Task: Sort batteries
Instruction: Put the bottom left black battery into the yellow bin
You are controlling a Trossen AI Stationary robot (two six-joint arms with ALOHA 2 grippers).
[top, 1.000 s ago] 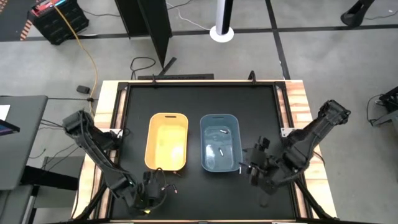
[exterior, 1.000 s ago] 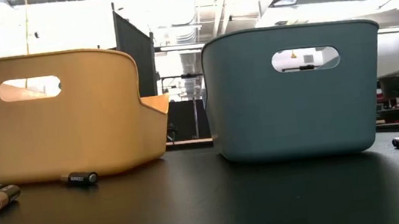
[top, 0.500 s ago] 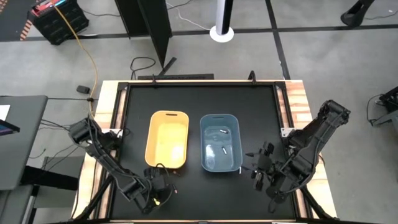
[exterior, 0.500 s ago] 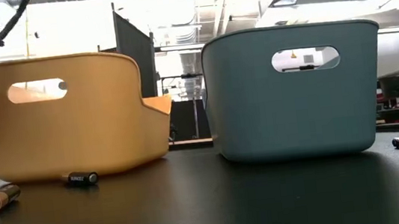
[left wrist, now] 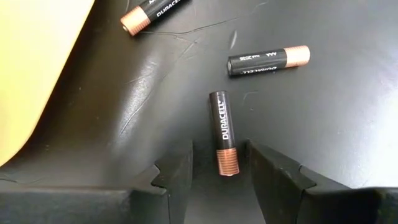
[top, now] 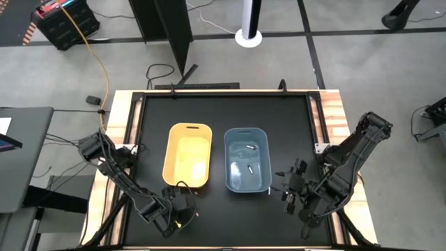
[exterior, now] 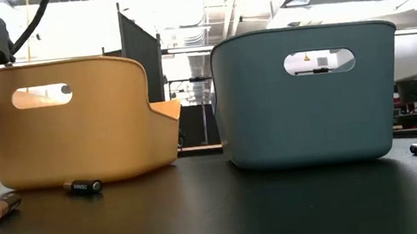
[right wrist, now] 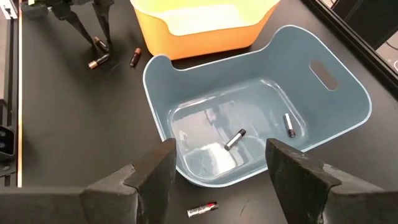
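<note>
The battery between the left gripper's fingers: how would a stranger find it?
Start at the yellow bin and go to the black table beside its near corner, where the left gripper hangs open. Three black-and-copper batteries lie there; this battery alone has its copper end between the fingers.

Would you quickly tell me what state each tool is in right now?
Left tool: open, fingers either side of a battery lying on the table, not yet gripped.
Right tool: open, holding nothing, above the table to the right of the blue bin.
</note>
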